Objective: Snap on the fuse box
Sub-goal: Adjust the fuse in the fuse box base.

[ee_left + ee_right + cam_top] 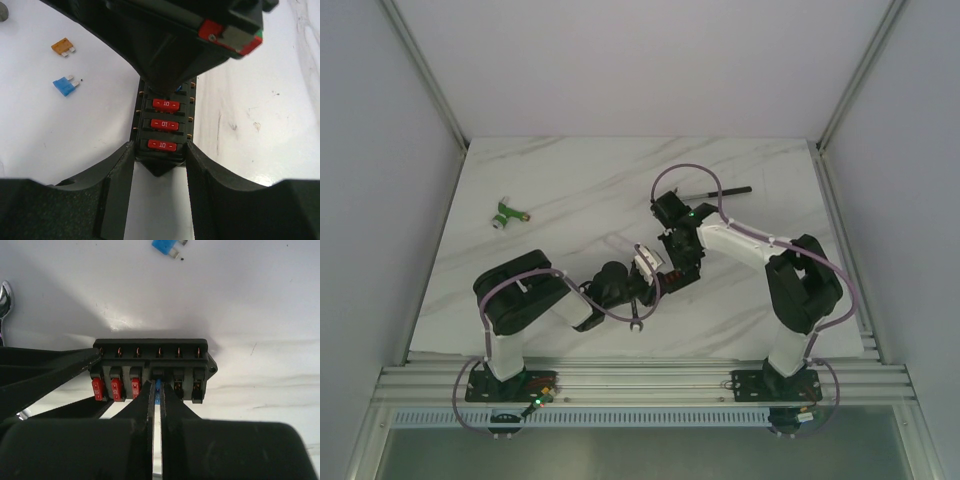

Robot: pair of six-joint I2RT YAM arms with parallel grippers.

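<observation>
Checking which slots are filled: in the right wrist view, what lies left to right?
Wrench, then on the fuse box: three red fuses, blue fuse pinched by the right gripper, two empty slots.

Black fuse box (155, 351), red fuses (114, 388)

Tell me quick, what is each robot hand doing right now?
Left gripper: closed on the end of the fuse box, holding it.
Right gripper: pinched shut on a blue fuse in it.
</observation>
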